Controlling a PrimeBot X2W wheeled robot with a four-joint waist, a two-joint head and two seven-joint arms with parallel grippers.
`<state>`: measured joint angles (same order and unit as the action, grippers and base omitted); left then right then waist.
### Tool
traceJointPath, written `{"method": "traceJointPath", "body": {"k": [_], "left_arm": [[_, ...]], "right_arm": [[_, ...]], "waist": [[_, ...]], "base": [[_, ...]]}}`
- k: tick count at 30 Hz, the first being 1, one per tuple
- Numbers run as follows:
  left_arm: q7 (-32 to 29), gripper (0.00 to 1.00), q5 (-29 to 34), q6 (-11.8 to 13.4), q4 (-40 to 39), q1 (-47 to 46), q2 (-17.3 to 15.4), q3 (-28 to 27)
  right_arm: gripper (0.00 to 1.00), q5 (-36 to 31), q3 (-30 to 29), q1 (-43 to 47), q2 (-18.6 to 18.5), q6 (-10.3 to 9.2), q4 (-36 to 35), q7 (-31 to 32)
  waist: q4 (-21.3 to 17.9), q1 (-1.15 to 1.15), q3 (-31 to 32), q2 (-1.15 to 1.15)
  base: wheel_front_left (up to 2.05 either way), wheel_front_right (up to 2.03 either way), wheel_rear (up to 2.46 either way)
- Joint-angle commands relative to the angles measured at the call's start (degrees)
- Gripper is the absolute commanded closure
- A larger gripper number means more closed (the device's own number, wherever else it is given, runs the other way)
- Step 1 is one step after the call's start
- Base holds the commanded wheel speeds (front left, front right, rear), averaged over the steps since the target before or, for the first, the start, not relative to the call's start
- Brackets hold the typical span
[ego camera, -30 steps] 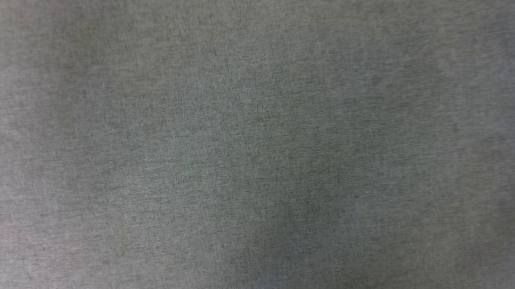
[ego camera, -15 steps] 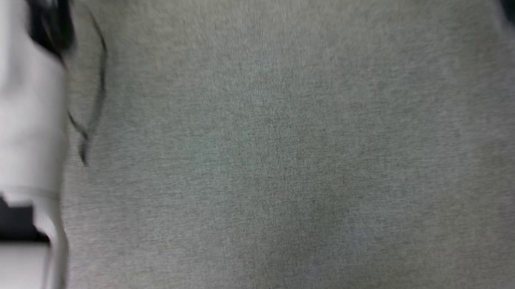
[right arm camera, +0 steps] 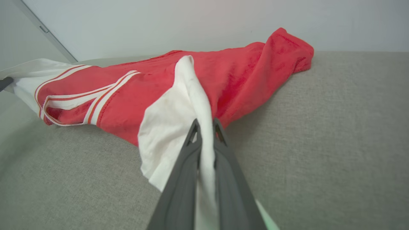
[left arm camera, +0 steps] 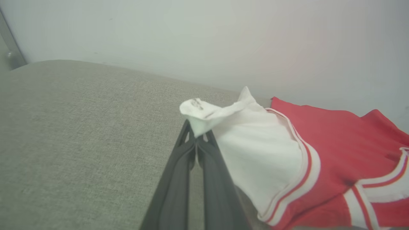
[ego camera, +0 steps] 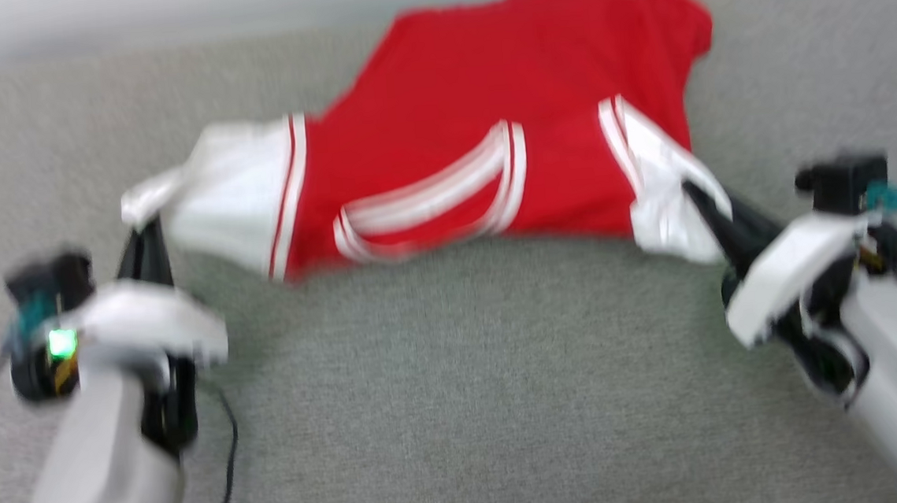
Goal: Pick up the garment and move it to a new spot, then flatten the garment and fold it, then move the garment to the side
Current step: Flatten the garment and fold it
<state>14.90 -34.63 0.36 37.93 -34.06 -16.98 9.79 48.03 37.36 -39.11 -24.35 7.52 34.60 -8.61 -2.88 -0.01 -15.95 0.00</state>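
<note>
The garment (ego camera: pixel 486 107) is a bright-red top with white, red-striped sleeves, stretched across the far half of the grey surface (ego camera: pixel 459 408). My left gripper (ego camera: pixel 148 225) is shut on the tip of the white left sleeve (left arm camera: pixel 255 143), seen up close by the left gripper (left arm camera: pixel 196 134) in its wrist view. My right gripper (ego camera: pixel 689 187) is shut on the white right sleeve (right arm camera: pixel 179 108); the cloth runs between the fingers of the right gripper (right arm camera: pixel 206 126). The red body (right arm camera: pixel 243 70) sags between the two holds and bunches at the far right corner.
A pale wall (left arm camera: pixel 204 38) rises right behind the grey surface's far edge. A dark cable (ego camera: pixel 222 457) trails beside my left forearm. Bare grey cloth lies in front of the garment, between my two arms.
The head view has swung upward: before it showed bare grey surface and blurred arm parts, now the garment and both grippers are in it.
</note>
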Motion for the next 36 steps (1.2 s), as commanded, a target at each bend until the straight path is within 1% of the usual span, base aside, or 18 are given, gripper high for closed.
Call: {"method": "traceJointPath", "body": {"k": [1, 5, 10, 12, 16, 17, 18, 19, 20, 21, 22, 23, 25, 28, 32, 36], "left_arm": [[0.3, 1.0, -0.6, 1.4, -3.5, 5.4, -0.7, -0.7], [-1.8, 1.0, -1.1, 5.7, -13.2, 17.1, -1.7, -2.0], [-7.0, 1.0, -1.0, 11.4, -25.9, 31.0, -2.4, -1.9], [-8.9, 1.0, -0.8, 13.3, -30.0, 35.5, -2.4, -1.5], [-12.0, 1.0, -0.8, 16.0, -36.2, 42.3, -2.2, -0.4], [-12.6, 1.0, -0.7, 16.4, -37.2, 43.4, -2.1, 0.2], [-13.0, 1.0, -0.5, 16.5, -38.1, 44.1, -1.8, 0.7], [-13.0, 1.0, -0.5, 16.5, -38.1, 44.1, -1.8, 0.7], [-13.2, 1.0, -0.3, 16.6, -38.9, 44.6, -1.6, 1.3], [-13.4, 1.0, -0.1, 16.7, -39.4, 44.9, -1.6, 1.7], [-13.3, 1.0, -0.1, 16.7, -39.7, 45.1, -1.5, 2.0], [-12.9, 1.0, 0.2, 16.6, -40.0, 44.9, -1.3, 2.2], [-12.3, 1.0, 0.4, 16.3, -40.6, 44.4, -1.0, 2.7], [-11.6, 1.0, 1.1, 15.9, -41.4, 43.6, -0.7, 3.6], [-10.8, 1.0, 2.3, 16.4, -43.0, 42.7, -0.4, 4.4], [-10.3, 1.0, 3.2, 16.6, -44.4, 42.0, -0.7, 4.9]], "right_arm": [[1.0, 0.5, -0.6, 4.1, -0.7, -0.06, -1.1, 0.3], [1.0, -0.8, -1.7, 11.5, -1.3, -0.06, -3.7, 1.4], [1.0, -3.7, -4.4, 20.8, -1.9, -0.07, -7.4, 3.9], [1.0, -5.1, -6.1, 24.6, -1.5, -0.07, -9.1, 5.0], [1.0, -9.1, -10.0, 31.5, -0.1, -0.06, -12.5, 7.8], [1.0, -10.0, -11.2, 33.1, 0.3, -0.07, -13.1, 8.8], [0.98, -10.7, -12.3, 34.7, 1.0, -0.06, -13.5, 9.7], [0.98, -10.7, -12.3, 34.7, 1.0, -0.06, -13.5, 9.7], [0.79, -12.2, -13.5, 36.0, 1.4, -0.06, -14.0, 10.4], [0.58, -13.1, -14.5, 37.1, 2.3, -0.06, -14.6, 11.2], [0.19, -13.7, -15.3, 38.1, 3.3, -0.06, -15.1, 12.0], [0.0, -14.7, -16.1, 38.9, 3.8, -0.05, -15.7, 12.6], [0.0, -15.8, -17.5, 40.3, 5.1, -0.05, -17.2, 13.2], [0.0, -17.8, -19.8, 41.9, 6.6, -0.05, -20.5, 12.3], [0.0, -19.4, -23.2, 43.2, 8.3, -0.05, -25.6, 11.0], [0.0, -19.4, -28.6, 43.4, 9.8, -0.05, -28.9, 11.9]], "waist": [[-0.4, 0.01, 5.9, 0.0], [-0.7, 0.01, 9.5, 0.0], [-0.4, 0.01, 12.8, 0.0], [-0.2, 0.01, 13.9, 0.0], [0.2, 0.01, 15.2, 0.0], [0.3, 0.01, 15.3, 0.0], [0.5, 0.01, 15.5, 0.0], [0.5, 0.01, 15.5, 0.0], [0.6, 0.01, 15.7, 0.0], [0.7, 0.01, 15.7, 0.0], [0.8, 0.01, 15.8, 0.0], [0.8, 0.01, 15.9, 0.0], [0.9, 0.01, 16.0, 0.0], [0.9, 0.01, 16.1, 0.0], [0.7, 0.01, 16.3, 0.0], [0.8, 0.01, 16.3, 0.0]], "base": [[0.0, 0.0, 0.0], [0.0, 0.0, 0.0], [0.0, 0.0, 0.0], [0.0, 0.0, 0.0], [0.0, 0.0, 0.0], [0.0, 0.0, 0.0], [0.0, 0.0, 0.0], [0.0, 0.0, 0.0], [0.0, 0.0, 0.0], [0.0, 0.0, 0.0], [0.0, 0.0, 0.0], [0.0, 0.0, 0.0], [0.0, 0.0, 0.0], [0.0, 0.0, 0.0], [0.0, 0.0, 0.0], [0.0, 0.0, 0.0]]}}
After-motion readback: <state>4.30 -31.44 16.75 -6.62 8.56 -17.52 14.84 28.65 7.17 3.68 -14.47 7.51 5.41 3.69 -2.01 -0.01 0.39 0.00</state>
